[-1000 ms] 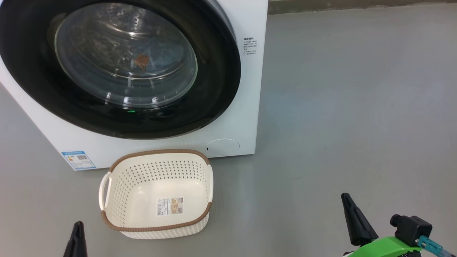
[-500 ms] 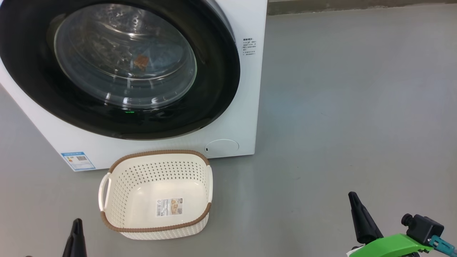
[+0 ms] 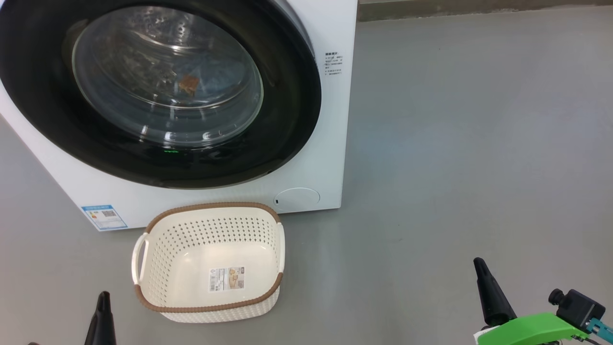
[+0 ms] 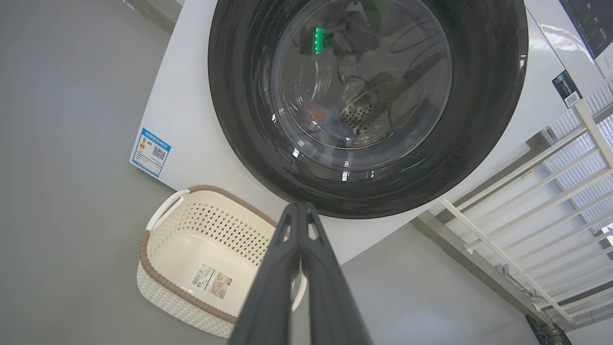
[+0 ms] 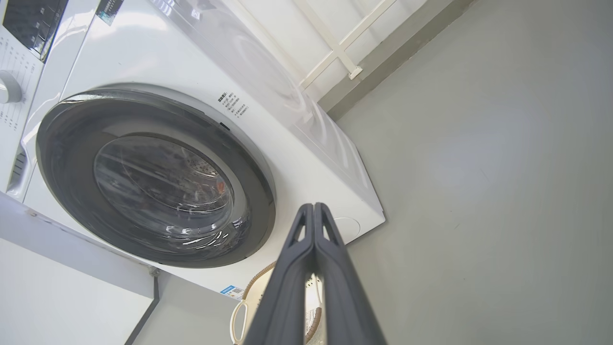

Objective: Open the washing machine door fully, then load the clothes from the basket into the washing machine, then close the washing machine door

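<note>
The washing machine door (image 3: pixel 158 91), upper left, sits closed on the washing machine (image 3: pixel 330 143), with the clothes (image 3: pixel 188 84) visible behind its glass. The basket (image 3: pixel 213 206), lower centre, lies empty. The left gripper (image 3: pixel 103 299) and right gripper (image 3: pixel 480 268) are each closed, holding nothing. The task looks finished.
</note>
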`<state>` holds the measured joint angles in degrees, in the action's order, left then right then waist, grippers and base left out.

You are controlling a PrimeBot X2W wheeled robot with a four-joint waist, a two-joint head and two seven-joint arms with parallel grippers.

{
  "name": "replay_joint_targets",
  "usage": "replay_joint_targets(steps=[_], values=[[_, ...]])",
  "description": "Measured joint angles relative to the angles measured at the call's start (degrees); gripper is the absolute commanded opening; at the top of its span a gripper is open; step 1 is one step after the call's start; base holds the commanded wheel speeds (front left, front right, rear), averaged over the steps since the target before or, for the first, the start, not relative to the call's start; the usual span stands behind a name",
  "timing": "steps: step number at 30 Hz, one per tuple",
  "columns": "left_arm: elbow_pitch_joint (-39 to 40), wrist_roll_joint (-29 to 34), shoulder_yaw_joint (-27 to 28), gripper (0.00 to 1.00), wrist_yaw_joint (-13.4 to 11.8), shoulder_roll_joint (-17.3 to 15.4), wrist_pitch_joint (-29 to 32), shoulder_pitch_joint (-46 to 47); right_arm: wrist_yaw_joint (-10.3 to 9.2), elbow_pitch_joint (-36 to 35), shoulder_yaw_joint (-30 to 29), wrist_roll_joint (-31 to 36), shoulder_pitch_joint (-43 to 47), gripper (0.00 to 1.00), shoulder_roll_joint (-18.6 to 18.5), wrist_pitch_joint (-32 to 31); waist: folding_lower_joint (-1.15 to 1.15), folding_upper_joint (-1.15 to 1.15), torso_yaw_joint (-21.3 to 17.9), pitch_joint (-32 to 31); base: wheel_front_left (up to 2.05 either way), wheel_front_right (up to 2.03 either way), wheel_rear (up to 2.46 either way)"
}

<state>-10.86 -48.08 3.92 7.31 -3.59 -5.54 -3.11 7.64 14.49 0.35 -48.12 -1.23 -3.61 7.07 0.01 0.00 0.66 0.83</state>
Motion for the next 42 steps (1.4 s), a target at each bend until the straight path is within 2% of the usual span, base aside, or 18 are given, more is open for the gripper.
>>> replay_joint_targets(steps=[42], values=[[-2.32, -25.03, 0.36, 0.0, 0.0, 0.58, 6.82, 3.8, -0.08, 0.43, -3.33, -26.17, -1.36, 0.0, -0.03, -6.58, 0.0, 0.0, -0.38, -0.38, 0.0, 0.0, 0.0]])
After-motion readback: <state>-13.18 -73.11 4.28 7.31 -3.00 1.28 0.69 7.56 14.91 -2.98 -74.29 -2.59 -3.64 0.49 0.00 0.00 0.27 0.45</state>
